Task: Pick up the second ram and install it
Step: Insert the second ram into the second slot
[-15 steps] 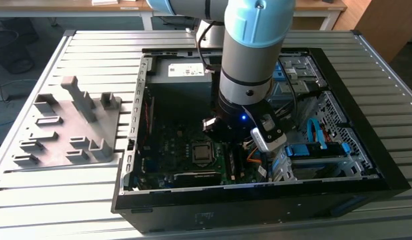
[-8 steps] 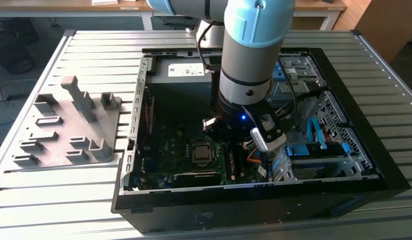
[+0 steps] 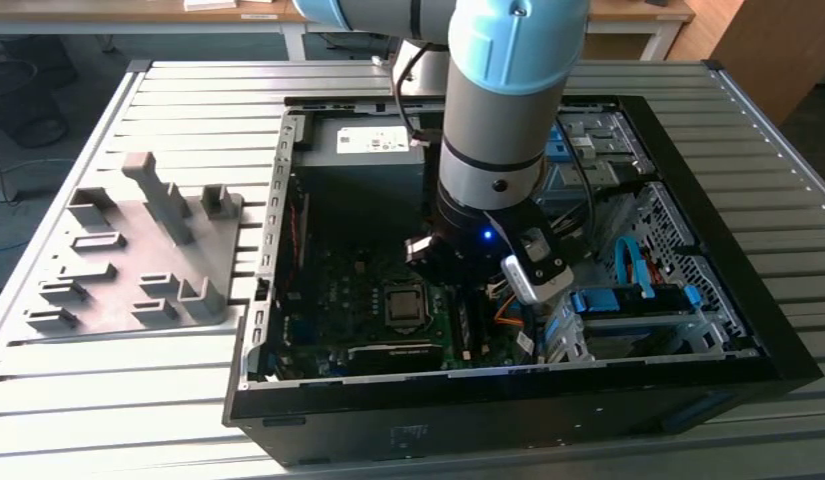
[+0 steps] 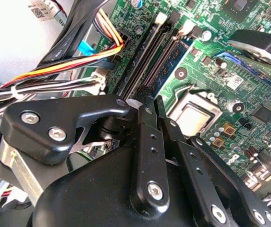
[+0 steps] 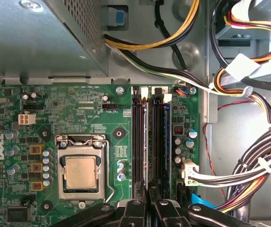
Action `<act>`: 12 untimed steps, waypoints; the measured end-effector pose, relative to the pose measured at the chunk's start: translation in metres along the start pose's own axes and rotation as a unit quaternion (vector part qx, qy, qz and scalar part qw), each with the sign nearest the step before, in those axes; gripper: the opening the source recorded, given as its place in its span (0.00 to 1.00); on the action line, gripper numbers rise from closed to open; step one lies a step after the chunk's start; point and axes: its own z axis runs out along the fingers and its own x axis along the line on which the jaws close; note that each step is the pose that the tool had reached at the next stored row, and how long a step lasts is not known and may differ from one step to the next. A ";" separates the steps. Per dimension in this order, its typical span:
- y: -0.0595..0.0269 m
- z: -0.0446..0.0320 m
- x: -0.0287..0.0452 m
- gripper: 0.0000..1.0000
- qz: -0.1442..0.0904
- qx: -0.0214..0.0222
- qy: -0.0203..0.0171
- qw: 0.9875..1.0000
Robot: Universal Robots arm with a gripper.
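Your black claw [image 5: 149,202] is down at the thin blue circuit-board ram stick [image 5: 147,146], which stands upright between the long black slots [image 5: 137,142] near the green motherboard [image 5: 102,124]'s cable-side edge.

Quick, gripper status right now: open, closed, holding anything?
Gripper: closed, fingers at the second ram; cannot tell whether they are holding it.

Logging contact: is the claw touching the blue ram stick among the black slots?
Cannot tell. In the second wrist view the claw ends right at the near end of the second ram, but the claw itself hides where they would meet.
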 end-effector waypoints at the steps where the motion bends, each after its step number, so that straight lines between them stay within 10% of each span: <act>1: 0.0000 0.0000 -0.0001 0.14 0.000 0.001 0.000 1.000; 12: -0.0001 -0.0045 -0.0008 0.14 0.000 0.003 0.000 1.000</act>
